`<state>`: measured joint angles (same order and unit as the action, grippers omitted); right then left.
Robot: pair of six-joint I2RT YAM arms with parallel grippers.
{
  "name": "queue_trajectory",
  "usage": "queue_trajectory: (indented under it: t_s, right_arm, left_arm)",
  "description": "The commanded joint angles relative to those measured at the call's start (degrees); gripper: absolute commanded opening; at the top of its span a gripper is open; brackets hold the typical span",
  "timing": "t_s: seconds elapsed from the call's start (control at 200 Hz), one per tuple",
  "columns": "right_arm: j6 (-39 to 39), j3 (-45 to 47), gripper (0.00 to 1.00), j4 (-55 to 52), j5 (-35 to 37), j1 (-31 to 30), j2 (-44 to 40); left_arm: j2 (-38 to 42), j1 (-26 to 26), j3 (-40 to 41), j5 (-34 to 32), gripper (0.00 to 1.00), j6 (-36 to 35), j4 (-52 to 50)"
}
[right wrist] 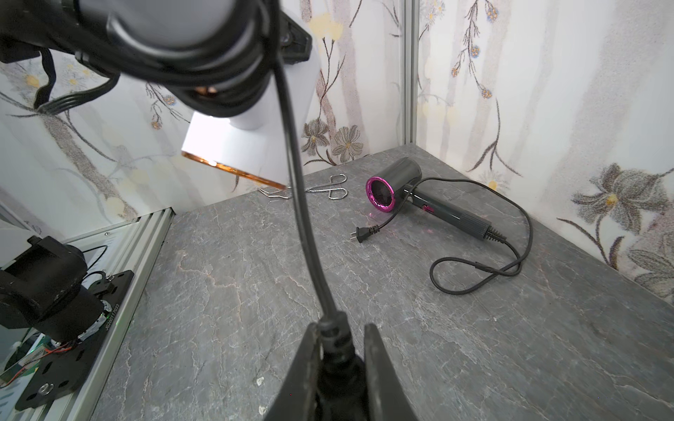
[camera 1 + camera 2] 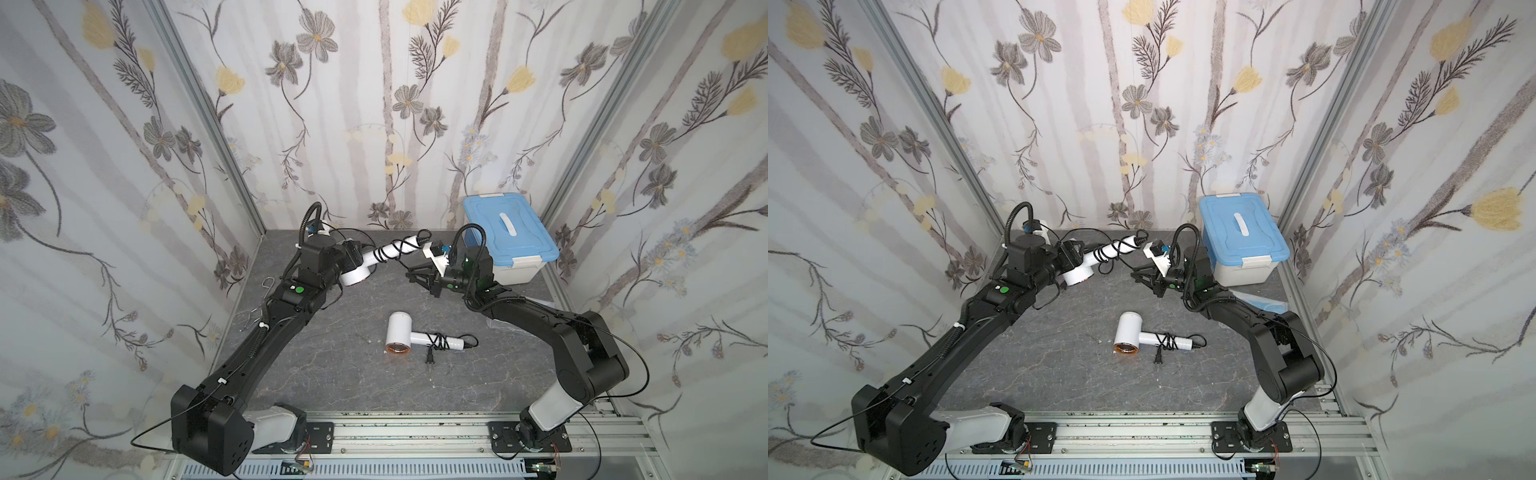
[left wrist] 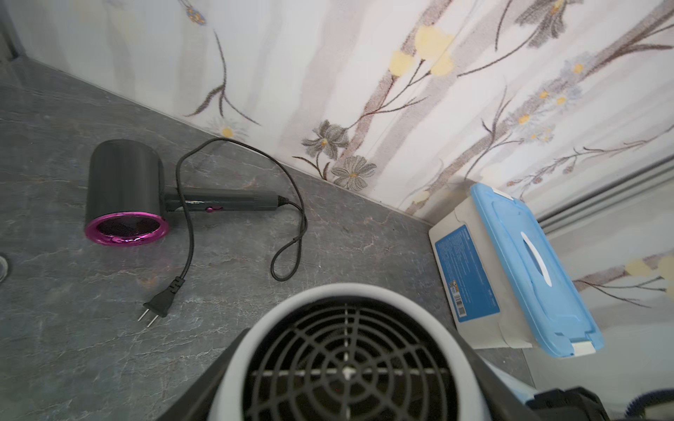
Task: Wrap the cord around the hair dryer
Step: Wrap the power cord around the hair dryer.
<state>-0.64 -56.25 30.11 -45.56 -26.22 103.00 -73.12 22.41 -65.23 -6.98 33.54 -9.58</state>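
Note:
A white hair dryer (image 2: 356, 275) hangs above the back of the table, and my left gripper (image 2: 353, 259) is shut on its head. In the left wrist view its rear grille (image 3: 346, 368) fills the space between my jaws. Its handle (image 2: 392, 248) points right with several turns of black cord (image 1: 189, 73) round it. The rest of the cord (image 1: 299, 204) runs taut down to my right gripper (image 1: 339, 328), which is shut on the cord at its plug end. In both top views the right gripper (image 2: 1138, 276) sits just right of the handle.
Another white dryer (image 2: 401, 338) with a wrapped cord lies mid-table, its plug (image 2: 430, 359) beside it. A dark dryer with a magenta ring (image 1: 397, 186) and loose cord (image 3: 291, 233) lies near the back corner. A blue-lidded box (image 2: 509, 232) stands back right. Metal tongs (image 1: 328, 189) lie at the left.

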Motion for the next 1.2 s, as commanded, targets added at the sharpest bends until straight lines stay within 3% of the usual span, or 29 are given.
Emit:
queue_trajectory:
  t_s: [0.0, 0.305, 0.52, 0.749, 0.919, 1.039, 1.194]
  right_arm:
    - [-0.8, 1.3, 0.00, -0.7, 5.6, -2.8, -0.8]
    - [5.1, 0.8, 0.00, -13.9, 19.8, -13.7, -6.1]
    - [10.9, -6.9, 0.00, -29.4, 27.3, -15.5, -8.5]
    - [21.0, -22.2, 0.00, -48.9, 35.9, -15.5, -4.0]
    - [28.2, -29.9, 0.00, -56.5, 41.3, -14.4, -1.8]
    - [31.5, -32.5, 0.00, -57.9, 40.0, -12.5, -1.3]
    - [34.7, -33.8, 0.00, -57.2, 32.8, -9.6, 0.2]
  left_arm:
    - [-1.6, 0.3, -0.8, -13.0, 0.00, 5.3, 5.3]
    - [-8.7, 2.7, -1.9, -25.8, 0.00, -3.5, 1.1]
    - [-11.5, 5.6, -1.8, -27.8, 0.00, -13.0, -1.1]
    - [-10.5, 7.5, -3.8, -19.3, 0.00, -25.9, -7.2]
    - [-8.7, 7.6, -4.8, -9.7, 0.00, -34.2, -14.6]
    - [-7.2, 7.6, -4.9, -3.2, 0.00, -36.8, -18.7]
    - [-7.0, 7.6, -5.0, 4.6, 0.00, -37.8, -20.3]
